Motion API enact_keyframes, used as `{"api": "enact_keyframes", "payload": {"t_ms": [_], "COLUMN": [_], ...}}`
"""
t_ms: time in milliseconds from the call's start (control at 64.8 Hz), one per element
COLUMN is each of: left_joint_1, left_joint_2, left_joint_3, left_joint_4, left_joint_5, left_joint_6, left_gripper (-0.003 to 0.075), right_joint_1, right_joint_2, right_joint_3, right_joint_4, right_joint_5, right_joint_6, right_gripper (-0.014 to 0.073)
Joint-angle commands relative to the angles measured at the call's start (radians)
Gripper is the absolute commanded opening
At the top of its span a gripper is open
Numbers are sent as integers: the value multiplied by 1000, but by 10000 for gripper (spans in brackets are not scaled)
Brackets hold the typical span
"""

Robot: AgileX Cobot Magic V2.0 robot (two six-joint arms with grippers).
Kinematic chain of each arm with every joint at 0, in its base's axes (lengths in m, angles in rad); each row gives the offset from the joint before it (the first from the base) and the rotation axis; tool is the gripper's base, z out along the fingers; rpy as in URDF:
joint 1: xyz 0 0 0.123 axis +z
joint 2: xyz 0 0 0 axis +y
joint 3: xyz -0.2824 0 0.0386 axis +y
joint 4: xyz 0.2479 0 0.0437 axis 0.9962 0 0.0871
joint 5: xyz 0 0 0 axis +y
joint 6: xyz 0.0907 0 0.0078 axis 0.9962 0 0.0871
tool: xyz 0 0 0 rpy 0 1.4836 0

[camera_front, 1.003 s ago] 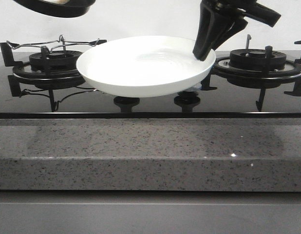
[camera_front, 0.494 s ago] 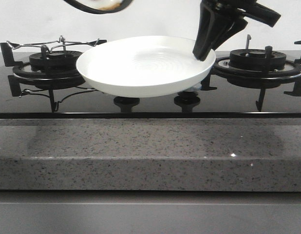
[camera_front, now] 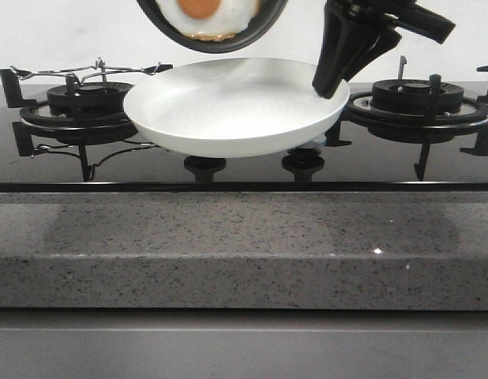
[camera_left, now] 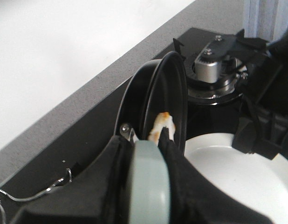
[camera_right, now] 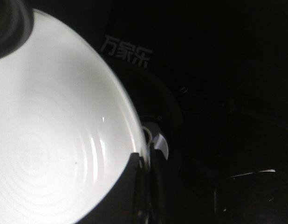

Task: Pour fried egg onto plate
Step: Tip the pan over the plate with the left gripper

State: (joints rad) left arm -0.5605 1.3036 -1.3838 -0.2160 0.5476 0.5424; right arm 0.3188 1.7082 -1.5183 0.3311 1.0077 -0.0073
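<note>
The white plate (camera_front: 232, 106) hangs above the stove's middle. My right gripper (camera_front: 329, 83) is shut on its right rim; in the right wrist view its fingers (camera_right: 139, 186) pinch the plate's edge (camera_right: 65, 140). A black frying pan (camera_front: 212, 24) is tipped steeply toward the camera just above the plate's far side, and the fried egg (camera_front: 206, 14), with an orange yolk, lies in it. My left gripper (camera_left: 151, 154) is shut on the pan's pale green handle (camera_left: 151, 186). The egg's browned edge (camera_left: 161, 125) shows at the pan's (camera_left: 169, 98) near rim, with the plate (camera_left: 237, 172) below.
A black glass hob (camera_front: 244, 170) carries a left burner (camera_front: 82, 99) with a wire rack (camera_front: 86, 71) and a right burner (camera_front: 418, 99). Two knobs (camera_front: 206, 164) sit under the plate. A grey speckled counter (camera_front: 244, 245) runs along the front.
The pan has moved right from the upper left to above the plate and tipped steeply, so the egg now faces the camera. The plate and right gripper have stayed still.
</note>
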Motion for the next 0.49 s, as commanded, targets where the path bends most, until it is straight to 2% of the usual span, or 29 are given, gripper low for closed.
{"api": "enact_keyframes", "payload": {"t_ms": [0, 309, 478], "left_joint_1": [-22, -20, 48], "left_joint_2": [-37, -37, -37], "left_joint_3": [-32, -32, -32], "left_joint_4": [51, 63, 56], "left_joint_5": [-121, -121, -116], "left_joint_6": [-2, -5, -128], "left_gripper": [-19, -19, -19], "right_joint_1": [-2, -2, -2], "right_joint_2": [-45, -45, -45], "right_joint_3": [-23, -23, -23], "right_joint_4": [17, 17, 17], "right_joint_5": [-32, -32, -32], "right_joint_6": [-13, -13, -13], "right_gripper": [-67, -67, -67]}}
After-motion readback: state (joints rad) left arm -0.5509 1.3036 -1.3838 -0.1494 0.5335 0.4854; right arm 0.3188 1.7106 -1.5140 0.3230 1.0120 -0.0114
